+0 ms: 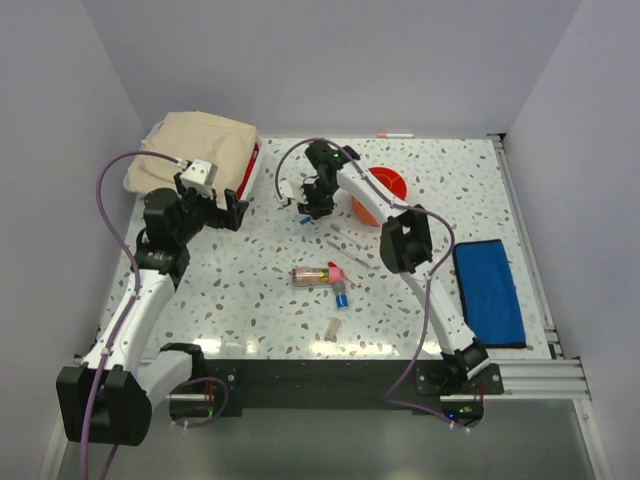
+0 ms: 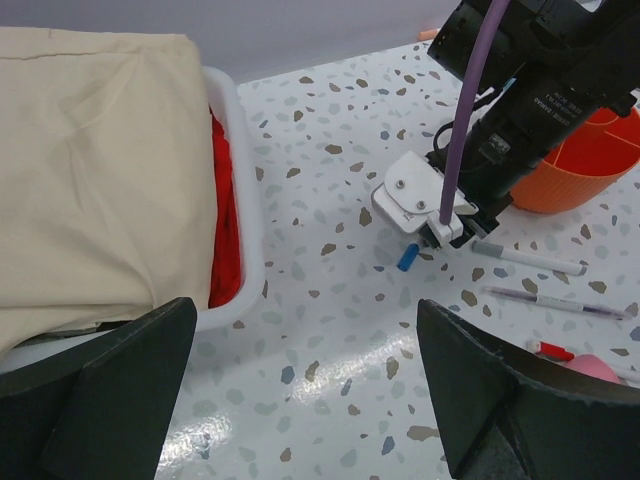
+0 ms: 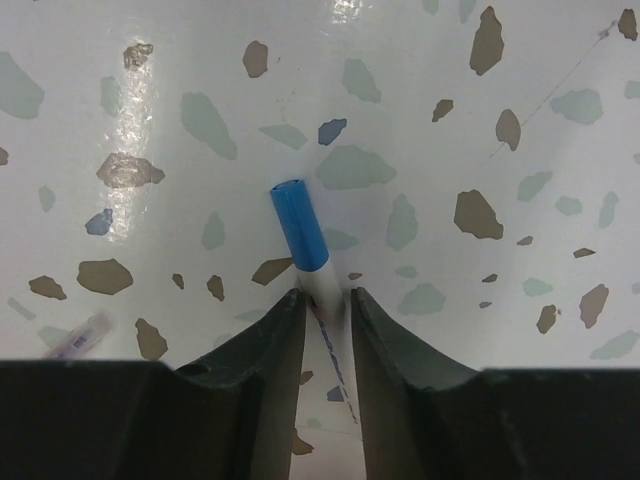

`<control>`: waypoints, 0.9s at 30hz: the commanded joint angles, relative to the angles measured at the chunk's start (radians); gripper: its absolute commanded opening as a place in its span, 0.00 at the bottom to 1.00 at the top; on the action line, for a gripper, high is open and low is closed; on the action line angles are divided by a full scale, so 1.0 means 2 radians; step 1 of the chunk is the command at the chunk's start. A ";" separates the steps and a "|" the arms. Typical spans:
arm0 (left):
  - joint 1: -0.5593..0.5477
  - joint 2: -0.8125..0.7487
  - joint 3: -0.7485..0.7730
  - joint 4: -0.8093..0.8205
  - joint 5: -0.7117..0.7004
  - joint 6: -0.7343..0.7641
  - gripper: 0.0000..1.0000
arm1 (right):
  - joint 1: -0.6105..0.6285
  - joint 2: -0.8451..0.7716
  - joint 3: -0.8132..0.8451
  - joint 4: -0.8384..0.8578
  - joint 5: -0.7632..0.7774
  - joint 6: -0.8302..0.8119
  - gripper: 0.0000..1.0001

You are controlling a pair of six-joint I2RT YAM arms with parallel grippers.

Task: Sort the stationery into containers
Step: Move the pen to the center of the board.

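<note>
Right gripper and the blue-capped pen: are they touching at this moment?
Not touching yet. The right wrist view shows the right gripper part open over the blue-capped pen, its white barrel between the fingers but not yet pinched.

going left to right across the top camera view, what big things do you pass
beige cloth bundle → right gripper, part open over the blue-capped pen → orange tub → blue mat
</note>
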 commanded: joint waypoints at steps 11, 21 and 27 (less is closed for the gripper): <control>0.004 0.029 0.060 0.000 0.015 -0.002 0.96 | 0.023 0.059 -0.049 -0.108 0.126 -0.059 0.41; 0.004 0.049 0.108 -0.076 -0.006 0.049 0.96 | 0.020 0.060 -0.056 -0.194 0.113 -0.134 0.29; 0.004 0.059 0.124 -0.096 -0.010 0.070 0.96 | 0.019 0.059 -0.056 -0.194 0.108 -0.137 0.07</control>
